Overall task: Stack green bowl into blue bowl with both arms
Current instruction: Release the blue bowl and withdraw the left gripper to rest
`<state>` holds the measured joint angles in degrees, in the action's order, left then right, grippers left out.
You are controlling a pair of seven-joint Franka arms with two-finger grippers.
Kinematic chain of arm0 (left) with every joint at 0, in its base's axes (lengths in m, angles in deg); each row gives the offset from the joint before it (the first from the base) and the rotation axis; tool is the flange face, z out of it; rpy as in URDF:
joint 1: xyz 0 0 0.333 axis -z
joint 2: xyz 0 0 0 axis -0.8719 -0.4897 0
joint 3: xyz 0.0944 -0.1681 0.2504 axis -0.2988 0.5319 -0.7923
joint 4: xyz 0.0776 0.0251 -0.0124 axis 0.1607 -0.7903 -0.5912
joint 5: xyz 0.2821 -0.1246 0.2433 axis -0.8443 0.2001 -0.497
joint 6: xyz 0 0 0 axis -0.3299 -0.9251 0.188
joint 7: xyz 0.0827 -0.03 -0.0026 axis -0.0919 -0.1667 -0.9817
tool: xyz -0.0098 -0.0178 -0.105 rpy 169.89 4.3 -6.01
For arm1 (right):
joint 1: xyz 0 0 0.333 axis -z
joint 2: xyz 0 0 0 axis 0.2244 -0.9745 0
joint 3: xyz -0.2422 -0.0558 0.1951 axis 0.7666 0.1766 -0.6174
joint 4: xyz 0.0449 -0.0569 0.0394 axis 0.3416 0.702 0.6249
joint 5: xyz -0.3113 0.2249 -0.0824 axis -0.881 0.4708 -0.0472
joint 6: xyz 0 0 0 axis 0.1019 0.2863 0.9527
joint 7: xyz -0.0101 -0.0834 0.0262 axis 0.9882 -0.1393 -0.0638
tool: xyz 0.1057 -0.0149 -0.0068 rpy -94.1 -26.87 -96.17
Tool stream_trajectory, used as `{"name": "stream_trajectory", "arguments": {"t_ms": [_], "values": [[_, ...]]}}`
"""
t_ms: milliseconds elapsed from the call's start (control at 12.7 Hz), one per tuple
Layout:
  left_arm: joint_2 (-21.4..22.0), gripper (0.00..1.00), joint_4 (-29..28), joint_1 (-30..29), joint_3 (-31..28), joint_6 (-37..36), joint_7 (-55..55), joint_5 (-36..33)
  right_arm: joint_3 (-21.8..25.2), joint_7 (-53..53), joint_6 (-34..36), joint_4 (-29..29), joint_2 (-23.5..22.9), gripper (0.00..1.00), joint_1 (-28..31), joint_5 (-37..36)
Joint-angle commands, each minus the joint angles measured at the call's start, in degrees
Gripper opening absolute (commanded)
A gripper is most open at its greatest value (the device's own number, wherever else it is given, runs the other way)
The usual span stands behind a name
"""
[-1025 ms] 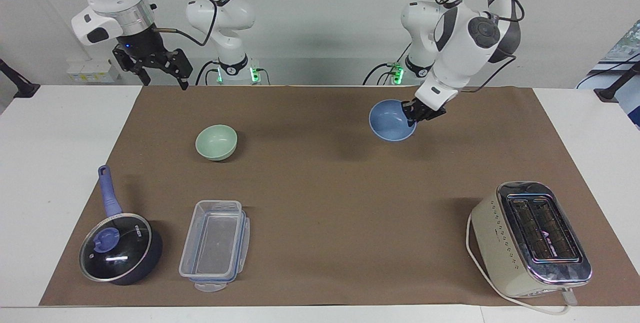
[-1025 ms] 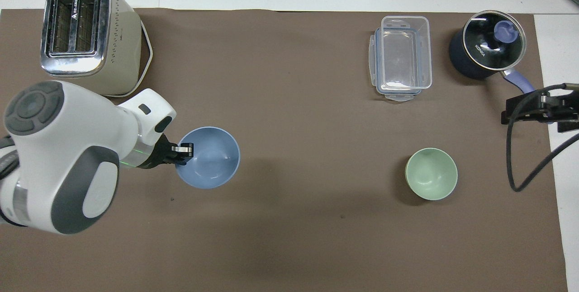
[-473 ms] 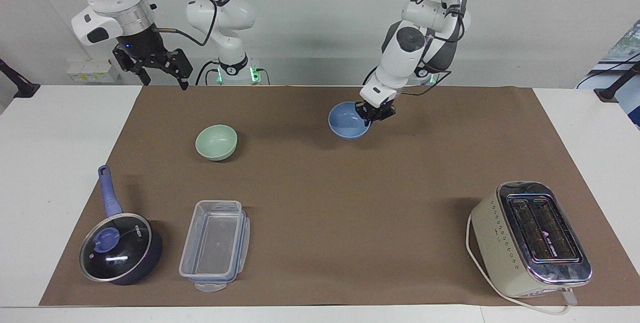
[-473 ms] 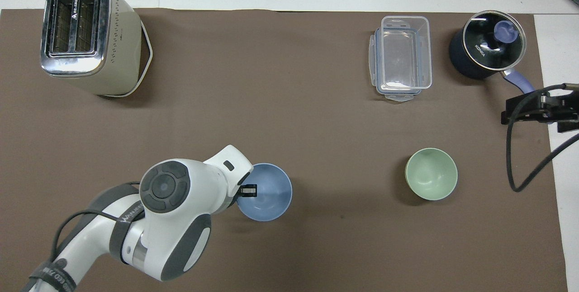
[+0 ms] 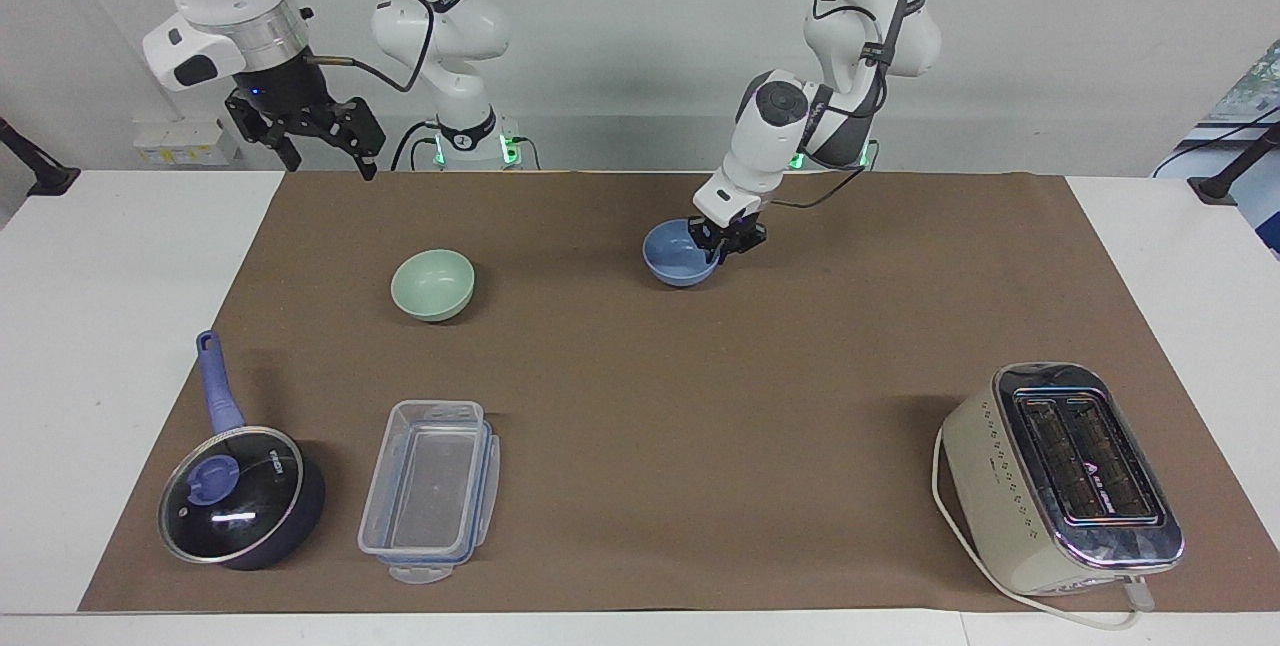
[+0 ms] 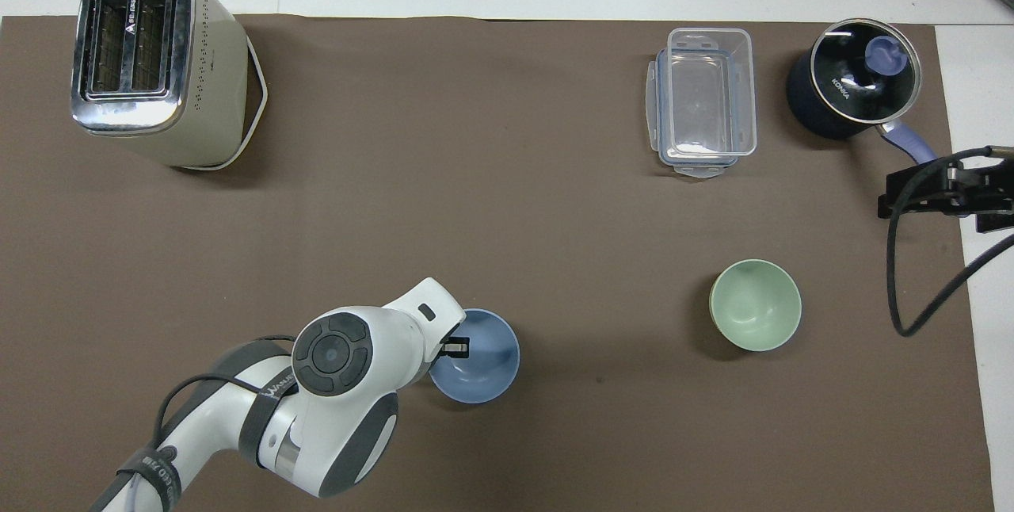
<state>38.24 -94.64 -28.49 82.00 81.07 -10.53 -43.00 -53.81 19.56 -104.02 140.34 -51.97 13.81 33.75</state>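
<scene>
**A:** Where do the two bowls sit?

**B:** The blue bowl (image 5: pixel 680 254) rests upright on the brown mat (image 5: pixel 640 486) that covers the table (image 5: pixel 110 326), near the middle of the mat's width and close to the robots' edge. The green bowl (image 5: pixel 432 284) stands upright and alone on the mat, toward the right arm's end of the table, a little farther from the robots than the blue bowl. The two are well apart.

**A:** What about the left arm?

**B:** The left pincer (image 5: pixel 722 242) is down at the blue bowl's rim, on the side toward the left arm's end. One finger (image 6: pixel 454 347) lies inside the bowl, across the rim. Whether the fingers clamp the rim or have let go, I cannot tell.

**A:** And the right arm?

**B:** It waits. The right pincer (image 5: pixel 322 138) hangs high in the air over the mat's side edge at its own end of the table, its fingers spread wide and holding nothing.

**A:** What else is on the table?

**B:** A dark-blue saucepan (image 5: pixel 243 498) with a glass lid and a clear plastic container (image 5: pixel 430 488) stand side by side, farther from the robots than the green bowl. A cream toaster (image 5: pixel 1060 476) stands at the left arm's end, also on the part of the mat far from the robots.
</scene>
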Motion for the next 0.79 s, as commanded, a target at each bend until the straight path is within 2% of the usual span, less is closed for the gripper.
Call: {"name": "stream_trajectory", "arguments": {"t_ms": [0,236,473,709], "values": [[0.1,1.0,3.5,-3.6,-0.8,-3.1,0.8,0.1,-0.1,0.9,0.3,0.0,0.2,1.0,0.6,0.7],[-0.3,1.0,13.3,-11.7,-0.9,-13.8,2.4,-3.3,-0.2,0.8,0.3,0.0,0.2,1.0,0.6,0.8],[0.0,1.0,17.5,-20.9,-0.9,-18.8,12.3,-3.6,-0.1,0.9,0.3,0.1,0.2,1.0,0.6,0.7],[-0.1,1.0,25.2,-28.6,-1.0,-28.7,21.6,-3.9,-0.1,1.4,0.2,0.9,0.6,1.0,0.7,0.7]]}}
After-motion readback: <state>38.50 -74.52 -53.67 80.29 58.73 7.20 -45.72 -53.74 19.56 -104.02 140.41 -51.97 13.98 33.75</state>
